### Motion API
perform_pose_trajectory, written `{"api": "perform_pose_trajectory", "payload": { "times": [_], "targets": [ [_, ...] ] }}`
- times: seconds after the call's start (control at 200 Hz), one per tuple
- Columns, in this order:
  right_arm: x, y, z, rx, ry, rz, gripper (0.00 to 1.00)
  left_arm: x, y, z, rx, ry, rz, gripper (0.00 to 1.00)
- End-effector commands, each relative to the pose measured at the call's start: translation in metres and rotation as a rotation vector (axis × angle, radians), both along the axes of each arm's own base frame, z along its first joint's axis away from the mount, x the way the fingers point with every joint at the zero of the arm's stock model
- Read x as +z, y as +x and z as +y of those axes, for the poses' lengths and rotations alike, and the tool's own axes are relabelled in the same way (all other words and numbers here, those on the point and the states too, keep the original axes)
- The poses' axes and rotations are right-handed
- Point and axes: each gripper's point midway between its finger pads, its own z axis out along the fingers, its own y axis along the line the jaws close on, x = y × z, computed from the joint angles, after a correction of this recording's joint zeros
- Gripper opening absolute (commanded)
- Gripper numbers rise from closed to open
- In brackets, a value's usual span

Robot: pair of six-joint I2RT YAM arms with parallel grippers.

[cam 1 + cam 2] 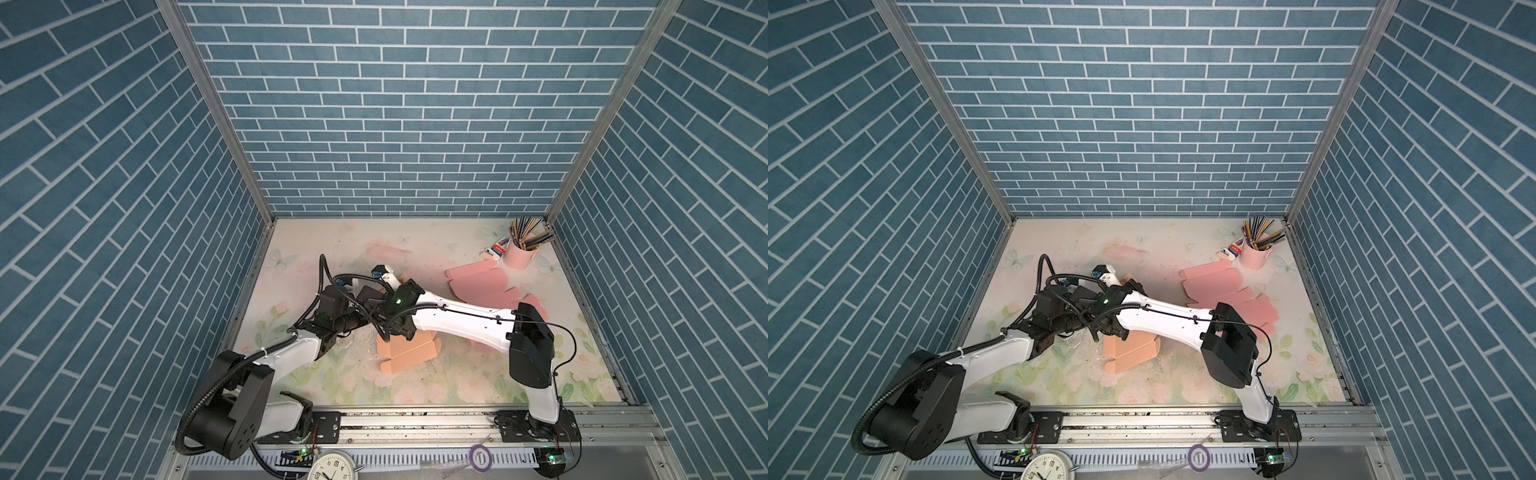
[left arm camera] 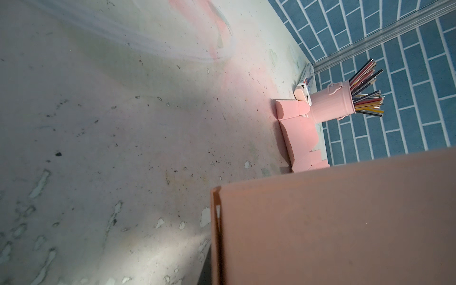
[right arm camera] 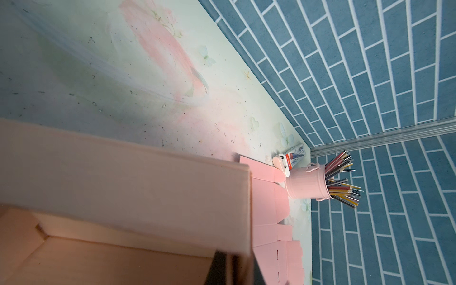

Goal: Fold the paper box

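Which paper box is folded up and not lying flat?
The peach-orange box nearest the front, its walls raised; the pinker sheets beside the pencil cup lie flat.

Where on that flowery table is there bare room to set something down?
Bare: the back strip between the wall and the box, left of the pencil cup; the front strip between box and rail. Crowded: pink sheets at right.

The left arm [image 1: 291,353] and the right arm [image 1: 461,322] are clad in white shells joined by black joint housings [image 1: 532,353]. A ribbed black conduit [image 1: 197,409] is run along the left arm, a thin black cable [image 1: 469,312] along the right. Black base plates [image 1: 328,428] are fastened with screws.
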Motion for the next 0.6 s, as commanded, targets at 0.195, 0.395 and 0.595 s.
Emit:
{"api": "perform_pose_trajectory", "payload": {
  "times": [0.195,0.395,0.595],
  "targets": [
    [-0.007,-0.006,-0.003,0.017,-0.010,0.028,0.04,0.043,0.011,-0.020,-0.052,-0.060,-0.128,0.07],
    [0.004,-0.010,0.002,0.026,0.038,0.001,0.21,0.042,0.012,-0.019,-0.044,-0.048,-0.130,0.07],
    [0.012,-0.018,0.010,0.070,0.146,0.014,0.34,0.036,0.012,-0.015,-0.035,-0.016,-0.130,0.07]
  ]
}}
